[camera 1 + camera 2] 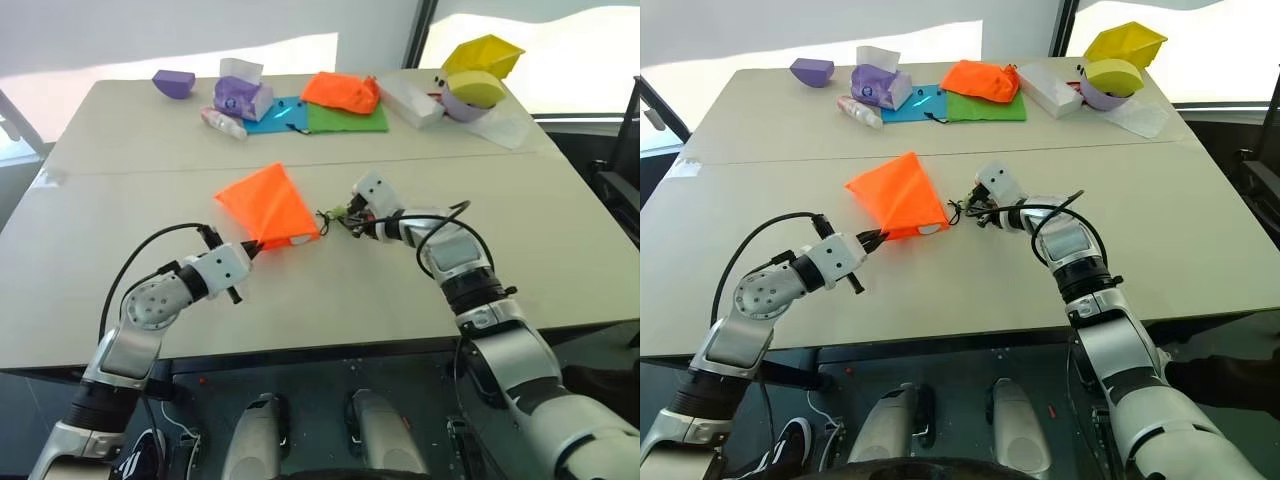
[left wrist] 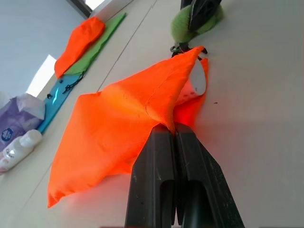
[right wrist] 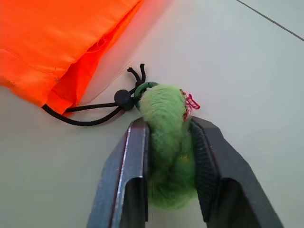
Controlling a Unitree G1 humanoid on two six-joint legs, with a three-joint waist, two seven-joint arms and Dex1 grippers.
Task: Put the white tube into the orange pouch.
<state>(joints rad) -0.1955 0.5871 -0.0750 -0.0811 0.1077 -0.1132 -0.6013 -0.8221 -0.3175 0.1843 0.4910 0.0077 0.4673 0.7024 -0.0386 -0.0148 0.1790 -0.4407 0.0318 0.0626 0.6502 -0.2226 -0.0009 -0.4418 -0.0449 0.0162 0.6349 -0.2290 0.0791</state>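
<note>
One white tube [image 2: 198, 80] half-hidden inside orange pouch [image 2: 118, 128].

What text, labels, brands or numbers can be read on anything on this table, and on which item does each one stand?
None can be read.
Purple tissue pack at the far edge: a round blue mark with pale print, too small and blurred to read.
Small white-and-pink bottle beside it: no legible print.
Bright orange fabric drawstring pouch: plain, no lettering.
Fuzzy green ring charm: a small pink tag, nothing readable.
</note>
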